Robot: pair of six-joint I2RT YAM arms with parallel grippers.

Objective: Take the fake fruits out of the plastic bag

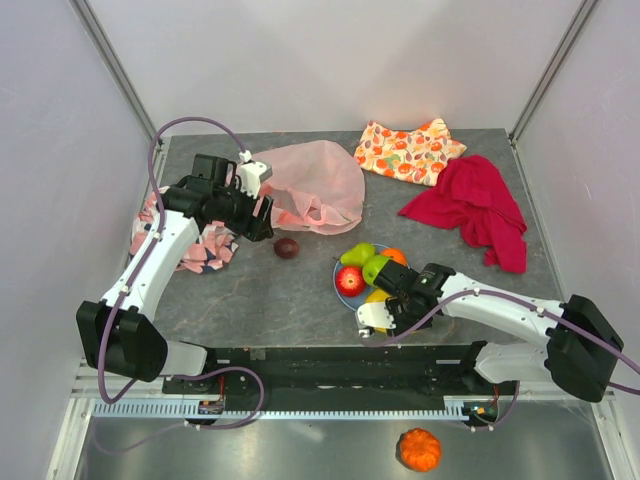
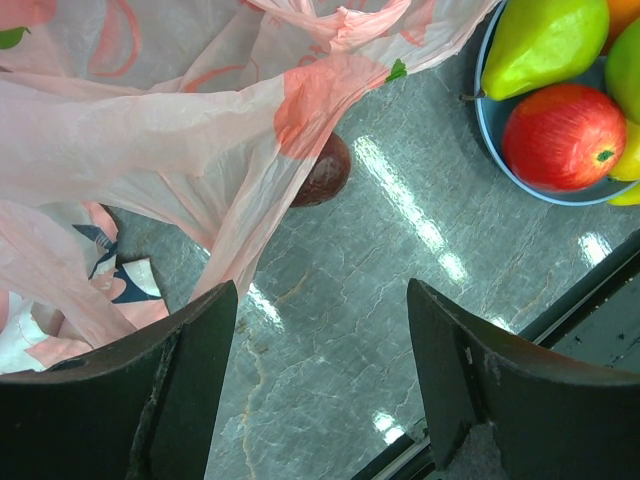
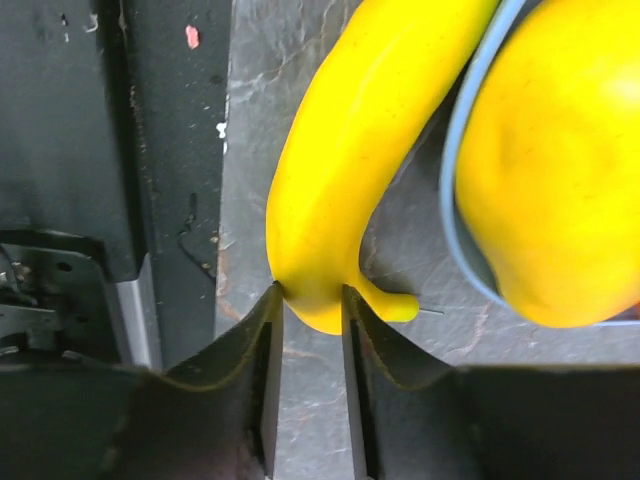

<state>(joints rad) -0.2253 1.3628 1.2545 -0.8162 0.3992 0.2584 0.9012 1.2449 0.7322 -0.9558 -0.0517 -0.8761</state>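
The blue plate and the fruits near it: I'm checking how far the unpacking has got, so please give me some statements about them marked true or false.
1. The dark purple fruit lies on the table, off the blue plate. True.
2. The red apple is inside the plastic bag. False: it sits on the blue plate, outside the plastic bag.
3. The right hand has its fingers pinched on the end of the banana. True.
4. The left hand grips the green pear. False: the left hand is open and holds nothing, and the green pear lies on the blue plate.
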